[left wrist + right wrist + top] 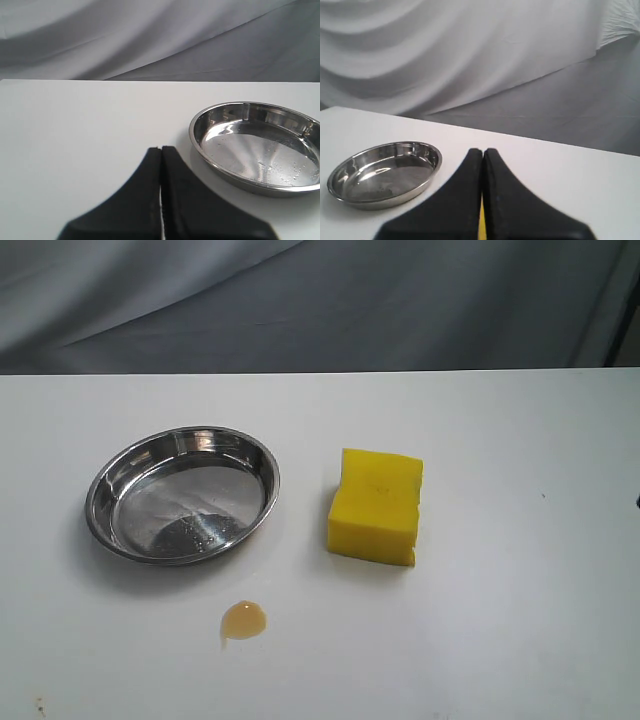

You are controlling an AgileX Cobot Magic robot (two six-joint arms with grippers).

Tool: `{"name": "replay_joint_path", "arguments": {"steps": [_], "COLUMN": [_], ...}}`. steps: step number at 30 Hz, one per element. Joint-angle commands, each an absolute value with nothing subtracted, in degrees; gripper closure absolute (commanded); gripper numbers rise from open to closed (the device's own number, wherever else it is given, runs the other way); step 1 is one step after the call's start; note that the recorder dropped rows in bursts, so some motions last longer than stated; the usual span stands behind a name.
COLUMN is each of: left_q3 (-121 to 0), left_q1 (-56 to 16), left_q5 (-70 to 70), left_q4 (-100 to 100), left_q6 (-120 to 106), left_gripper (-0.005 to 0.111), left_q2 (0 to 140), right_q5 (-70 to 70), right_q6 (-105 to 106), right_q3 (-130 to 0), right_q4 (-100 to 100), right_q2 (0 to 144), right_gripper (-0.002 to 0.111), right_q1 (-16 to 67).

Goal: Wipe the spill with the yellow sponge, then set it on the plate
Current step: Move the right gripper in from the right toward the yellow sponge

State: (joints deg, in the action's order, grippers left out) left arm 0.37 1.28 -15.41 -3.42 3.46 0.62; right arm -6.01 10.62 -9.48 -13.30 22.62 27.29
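Observation:
The yellow sponge (376, 506) lies on the white table, right of the plate (260, 455), a shiny steel dish that holds nothing. The spill (243, 621), a small amber puddle, sits in front of the plate. Neither arm shows in the exterior view. In the left wrist view my left gripper (161, 149) is shut with nothing in it, and the plate (196, 140) lies beside it. In the right wrist view my right gripper (483, 150) is shut and empty; a thin strip of the yellow sponge (481, 225) shows through the slit between its fingers, behind them, and the plate (434, 166) lies to one side.
A grey cloth backdrop (320, 300) hangs behind the table's far edge. A few small dark specks mark the white table (520, 620) near its front left and at the right.

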Motion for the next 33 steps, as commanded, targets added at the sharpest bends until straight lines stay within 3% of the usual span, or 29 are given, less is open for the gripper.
{"name": "replay_joint_path", "arguments": {"steps": [1, 16, 25, 27, 33], "left_q3": [0.0, 0.0, 0.0, 0.0, 0.0], "left_q1": [1.4, 1.4, 1.4, 1.4, 1.4], "left_q5": [-14.8, -14.8, -14.8, -14.8, -14.8], "left_q4": [-3.6, -3.6, -3.6, -3.6, -3.6], "left_q6": [4.0, 4.0, 4.0, 4.0, 4.0], "left_gripper": [0.107, 0.107, 0.107, 0.107, 0.107], "left_q2": [0.5, 0.5, 0.5, 0.5, 0.5], "right_q5": [-7.2, -14.9, -18.9, -17.2, 6.1], "right_q6": [13.8, 13.5, 13.3, 13.0, 10.9], "right_q3": [-14.8, -15.4, -15.6, -16.5, -27.9], "right_q4": [-10.1, -7.9, -7.8, -7.8, -8.4], "right_q2": [34.3, 59.2, 66.2, 66.6, 67.9], "right_gripper": [0.108, 0.108, 0.108, 0.108, 0.108], "right_q1": [27.4, 27.4, 27.4, 27.4, 27.4]}}
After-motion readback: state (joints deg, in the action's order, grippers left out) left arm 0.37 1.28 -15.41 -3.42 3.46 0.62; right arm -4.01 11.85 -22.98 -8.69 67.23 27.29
